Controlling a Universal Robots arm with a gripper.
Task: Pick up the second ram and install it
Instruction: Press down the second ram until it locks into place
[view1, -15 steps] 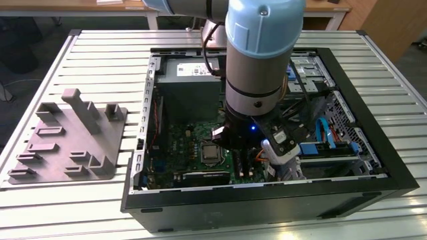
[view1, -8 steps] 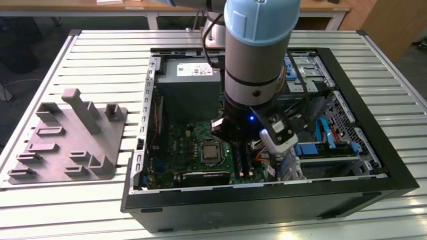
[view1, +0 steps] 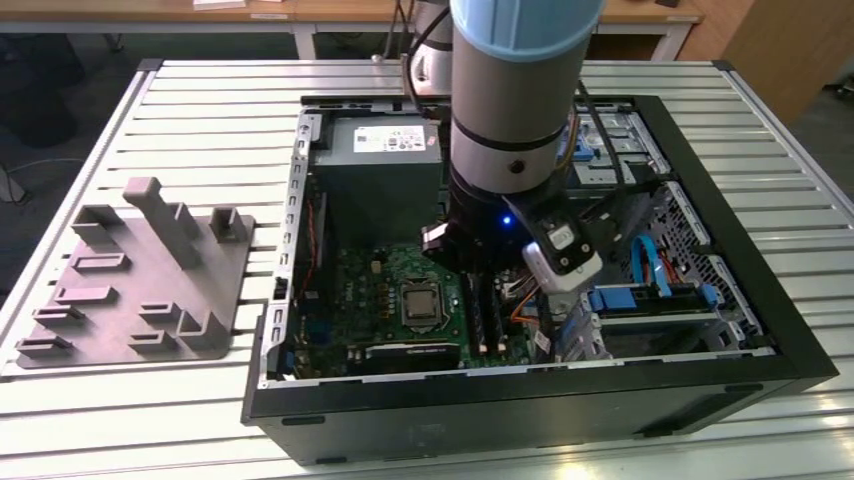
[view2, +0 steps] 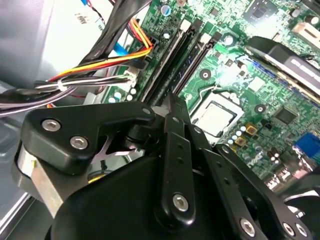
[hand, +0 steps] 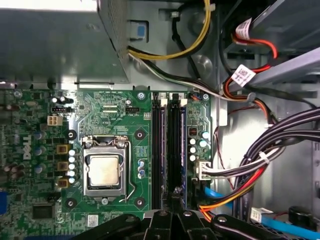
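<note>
First wrist view: fingers (hand: 175, 207) closed together above second ram (hand: 174, 150), seated in motherboard (hand: 115, 120) slot

A white label (view1: 395, 139) is sitting on the grey power supply (view1: 380, 170) in the exterior view, its print too small to make out. In the first wrist view, a white tag (hand: 243, 75) is hanging on a red cable, and a white logo (hand: 26, 150) is lying sideways on the green motherboard (hand: 112, 107); the logo reads "DELL", but the tag is giving no words that can be read with certainty.
</note>
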